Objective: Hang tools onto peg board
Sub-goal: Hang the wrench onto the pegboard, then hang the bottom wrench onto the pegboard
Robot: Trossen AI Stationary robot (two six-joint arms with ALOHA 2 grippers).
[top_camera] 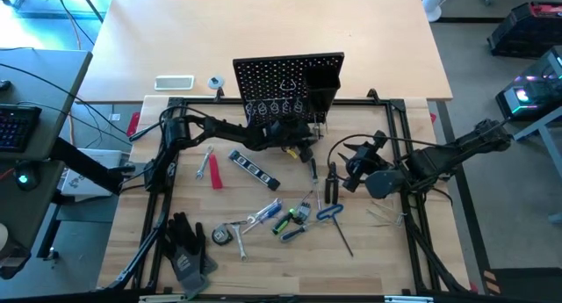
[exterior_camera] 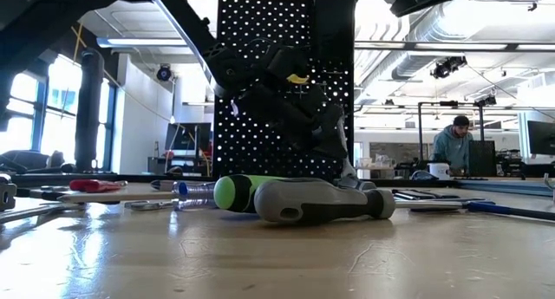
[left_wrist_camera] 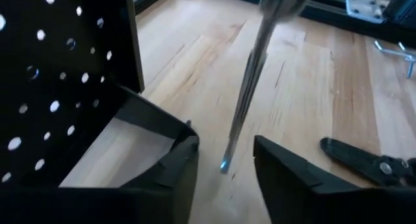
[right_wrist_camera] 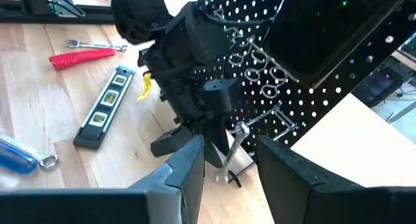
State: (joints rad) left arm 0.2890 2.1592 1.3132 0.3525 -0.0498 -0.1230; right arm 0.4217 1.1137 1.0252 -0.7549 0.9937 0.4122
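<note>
The black peg board (top_camera: 288, 83) stands upright at the table's far middle, with wire ring holders (right_wrist_camera: 260, 68) and a black box bin (top_camera: 321, 85). My left gripper (left_wrist_camera: 224, 175) is open just in front of its lower right part. A thin metal wrench (left_wrist_camera: 250, 81) comes down between the fingers, its tip (left_wrist_camera: 224, 164) just above the table, apart from both. What bears its upper end does not show. My right gripper (right_wrist_camera: 227, 165) hovers open to the right and holds nothing. Other tools lie loose on the table: pliers (top_camera: 331, 184), a green screwdriver (top_camera: 283, 222), a red flat tool (top_camera: 215, 173).
A spirit level (top_camera: 255, 167), wrenches (top_camera: 205, 161) and a blue-handled hex key (top_camera: 329, 212) lie in the table's middle. Black gloves (top_camera: 186, 250) are at the near left. A white flat device (top_camera: 174, 82) lies beyond the frame. A person (exterior_camera: 453, 143) stands far off in the room.
</note>
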